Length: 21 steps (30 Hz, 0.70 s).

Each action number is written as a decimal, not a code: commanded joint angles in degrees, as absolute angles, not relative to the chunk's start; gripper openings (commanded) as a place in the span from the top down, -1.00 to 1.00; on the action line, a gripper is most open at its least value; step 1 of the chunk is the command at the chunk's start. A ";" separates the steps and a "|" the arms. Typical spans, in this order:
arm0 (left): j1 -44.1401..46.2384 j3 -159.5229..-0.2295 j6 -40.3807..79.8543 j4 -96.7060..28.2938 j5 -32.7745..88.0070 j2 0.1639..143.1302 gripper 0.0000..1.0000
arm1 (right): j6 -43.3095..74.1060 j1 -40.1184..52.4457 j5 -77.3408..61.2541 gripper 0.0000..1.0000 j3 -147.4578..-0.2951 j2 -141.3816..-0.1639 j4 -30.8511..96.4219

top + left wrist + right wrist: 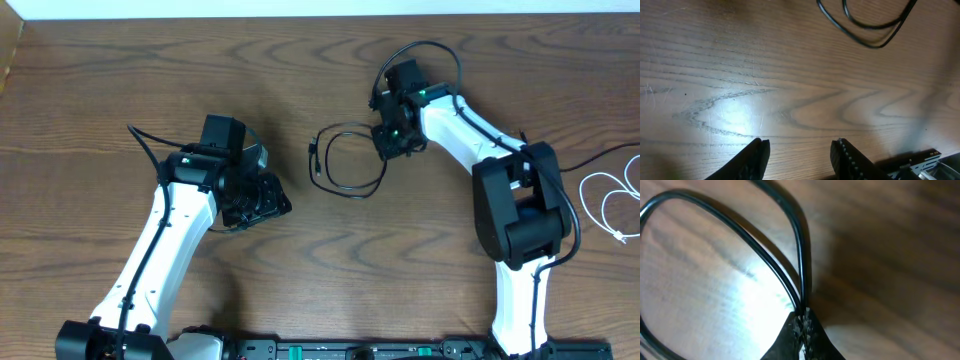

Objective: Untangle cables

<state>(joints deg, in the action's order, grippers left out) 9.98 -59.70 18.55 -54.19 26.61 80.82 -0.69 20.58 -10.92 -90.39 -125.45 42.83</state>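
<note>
Right gripper point(802, 322) clamped on black cable point(801, 255); left gripper point(800, 150), jaws apart and empty, over table point(740, 75)

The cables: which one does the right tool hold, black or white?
The black cable: its strands are pinched between the tips of the shut right tool. The white cable lies apart at the far right of the overhead view, with no tool near it.

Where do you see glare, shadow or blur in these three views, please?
Overhead: evenly lit and sharp, the black cable crisp on the table. Left wrist: a bright glare patch on the wood, soft focus at the bottom edge. Right wrist: the cable looms close, the wood behind it blurred, glare to its left, deep shadow to its right.
</note>
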 commanded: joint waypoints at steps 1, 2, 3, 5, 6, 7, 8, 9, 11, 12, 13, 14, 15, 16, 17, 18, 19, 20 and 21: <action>10.11 -59.33 17.80 -54.59 25.85 80.93 0.10 | -0.93 21.21 -13.21 0.98 -89.17 -127.79 45.87; 10.11 -59.33 17.80 -54.59 25.85 80.93 0.11 | -0.93 21.19 -14.68 0.98 -89.19 -127.42 46.24; 10.11 -59.33 17.80 -54.59 25.85 80.93 0.10 | -0.93 21.15 -16.27 0.98 -89.21 -126.82 46.57; 10.11 -59.33 17.80 -54.59 25.85 80.93 0.10 | -0.95 21.04 -20.25 0.98 -89.25 -124.99 46.96; 10.11 -59.33 17.80 -54.59 25.85 80.93 0.11 | -0.95 20.93 -22.39 0.98 -89.25 -123.76 47.03; 10.11 -59.33 17.80 -54.59 25.85 80.93 0.10 | -0.95 20.82 -24.93 0.98 -89.23 -122.10 46.98; 10.11 -59.33 17.80 -54.59 25.85 80.93 0.11 | -0.95 20.69 -27.00 0.98 -89.23 -120.51 46.96; 10.11 -59.33 17.80 -54.59 25.85 80.93 0.10 | -0.95 20.51 -29.26 0.98 -89.25 -118.58 46.74; 10.11 -59.33 17.80 -54.59 25.85 80.93 0.10 | -0.95 20.21 -32.36 0.98 -89.23 -114.34 46.11; 10.11 -59.33 17.80 -54.57 25.85 80.93 0.11 | -0.93 20.14 -32.93 0.98 -89.23 -112.22 45.71; 10.11 -59.33 17.80 -54.59 25.85 80.93 0.11 | -0.93 20.12 -32.95 0.98 -89.25 -110.08 45.19; 10.11 -59.33 17.80 -54.59 25.82 80.93 0.10 | -0.93 20.10 -32.97 0.98 -89.23 -108.12 44.64; 10.11 -59.33 17.80 -54.59 25.85 80.93 0.11 | -0.93 20.08 -32.93 0.98 -89.25 -105.89 44.01; 10.11 -59.33 17.82 -54.57 25.85 80.93 0.11 | -0.93 20.08 -32.93 0.98 -89.25 -103.90 43.29; 10.11 -59.33 17.80 -54.57 25.85 80.93 0.11 | -0.93 20.08 -32.91 0.98 -89.23 -102.26 42.76; 10.11 -59.33 17.80 -54.59 25.85 80.93 0.10 | -0.93 20.08 -32.62 0.98 -89.23 -100.79 42.30; 10.11 -59.33 17.82 -54.59 25.85 80.93 0.10 | -0.91 20.08 -32.08 0.98 -89.23 -99.13 41.98; 10.11 -59.33 17.80 -54.59 25.85 80.93 0.11 | -0.91 20.08 -31.57 0.98 -89.23 -98.06 41.98; 10.11 -59.33 17.80 -54.59 25.85 80.93 0.11 | -0.91 20.08 -31.44 0.98 -89.23 -96.99 42.02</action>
